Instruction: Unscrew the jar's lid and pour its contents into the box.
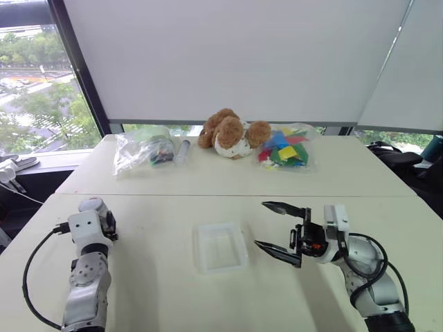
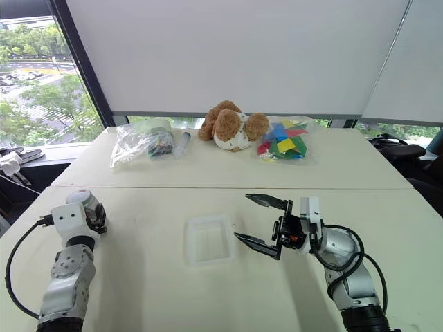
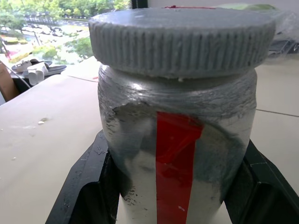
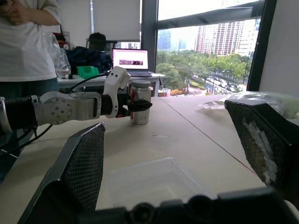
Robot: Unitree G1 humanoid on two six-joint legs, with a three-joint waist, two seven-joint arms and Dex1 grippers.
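Observation:
The silver-grey jar (image 3: 177, 154), marked with a red strip, stands upright on the table at the near left. Its ribbed grey lid (image 3: 182, 42) sits on top. The black fingers (image 3: 86, 186) of my left gripper (image 4: 139, 105) are shut on the jar's sides. The contents are hidden inside. The clear shallow box (image 1: 197, 247) lies at the table's middle, and nothing shows inside it. Just right of the box, my right gripper (image 1: 260, 223) stands open above the table, pointing left, with nothing between its fingers.
At the table's far side lie a clear bag (image 1: 142, 149), a clear tube (image 1: 183, 149), a brown plush toy (image 1: 232, 133) and a bag of colourful pieces (image 1: 285, 149). A person (image 4: 28, 42) stands beyond the table's left, near a desk with a laptop (image 4: 130, 60).

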